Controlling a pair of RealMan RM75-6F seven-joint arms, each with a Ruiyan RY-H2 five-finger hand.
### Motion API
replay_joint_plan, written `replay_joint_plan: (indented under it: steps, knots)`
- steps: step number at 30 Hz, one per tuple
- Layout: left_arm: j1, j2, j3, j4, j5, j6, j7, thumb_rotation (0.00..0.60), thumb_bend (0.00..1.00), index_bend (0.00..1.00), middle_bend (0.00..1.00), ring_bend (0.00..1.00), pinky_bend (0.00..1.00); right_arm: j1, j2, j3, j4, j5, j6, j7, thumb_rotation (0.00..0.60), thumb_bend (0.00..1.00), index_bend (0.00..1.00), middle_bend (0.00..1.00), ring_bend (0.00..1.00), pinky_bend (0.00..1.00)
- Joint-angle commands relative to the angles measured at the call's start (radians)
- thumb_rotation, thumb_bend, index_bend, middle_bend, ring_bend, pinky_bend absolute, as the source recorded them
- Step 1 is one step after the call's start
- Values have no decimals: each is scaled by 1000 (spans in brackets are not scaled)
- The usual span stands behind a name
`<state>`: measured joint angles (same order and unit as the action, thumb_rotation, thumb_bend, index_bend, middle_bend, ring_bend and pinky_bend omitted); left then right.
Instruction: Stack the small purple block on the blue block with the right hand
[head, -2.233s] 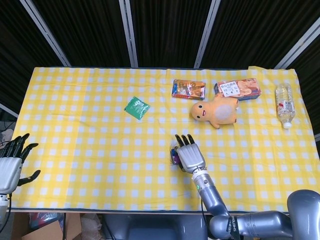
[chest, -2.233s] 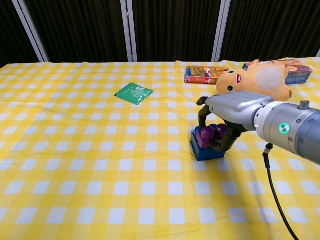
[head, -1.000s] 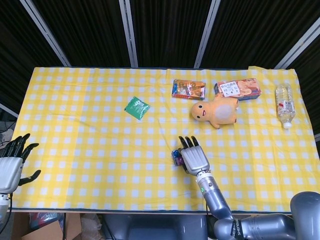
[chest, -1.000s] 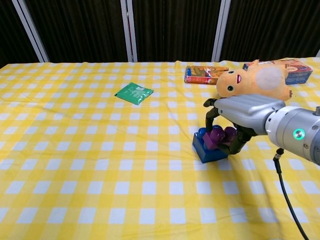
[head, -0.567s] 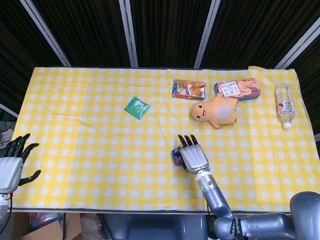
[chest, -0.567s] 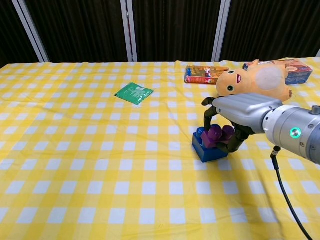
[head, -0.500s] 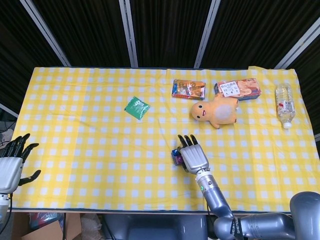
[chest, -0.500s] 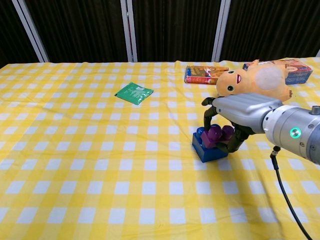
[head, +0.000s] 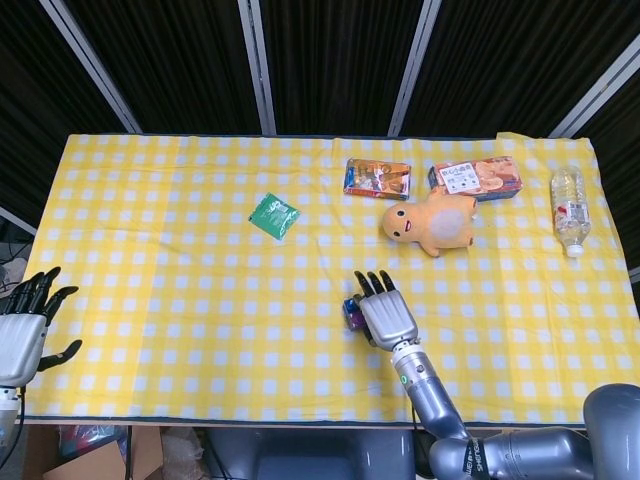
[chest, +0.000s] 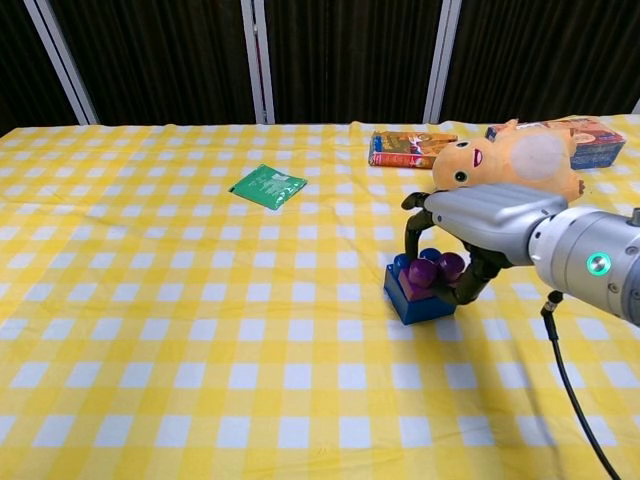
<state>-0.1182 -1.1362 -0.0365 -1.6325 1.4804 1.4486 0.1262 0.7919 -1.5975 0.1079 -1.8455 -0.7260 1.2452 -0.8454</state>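
Observation:
The blue block (chest: 413, 301) lies on the yellow checked cloth right of centre. On top of it sits the small purple block (chest: 431, 272). My right hand (chest: 474, 227) arches over both from the right and holds the purple block, fingers (chest: 409, 236) curled down its left side and thumb against its right. In the head view the right hand (head: 387, 314) covers the blocks; only a sliver of each shows at its left edge. My left hand (head: 22, 335) hangs off the table's left end, fingers spread and holding nothing.
An orange plush toy (chest: 510, 160) lies just behind the right hand. Further back are a snack packet (chest: 410, 148) and a box (chest: 590, 140). A green packet (chest: 267, 186) lies at centre left, and a bottle (head: 569, 210) at the far right.
The right hand and both blocks slid slightly right and nearer about a second ago. Since then the hand has lifted a little over the purple block. The left hand has stayed still.

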Motion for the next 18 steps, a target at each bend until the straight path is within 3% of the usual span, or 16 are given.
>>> replay_joint_plan:
  steps: [1,13,18]
  knots:
    - [0,0,0,1,0,-1,1,600,243,201,0,0,100,0,3,3,-5,-3,5,-3,600,449,72,0,0,0]
    - [-1,-1,-1,0,-6,-3,5,600,243,201,0,0,100,-6,17,1,-30,-16,15,-5,600,449,69,0,0,0]
    - [-3,-2,-1,0,-7,-5,6,600,243,201,0,0,100,-21,39,-13,-63,-52,36,0,600,449,146,0,0,0]
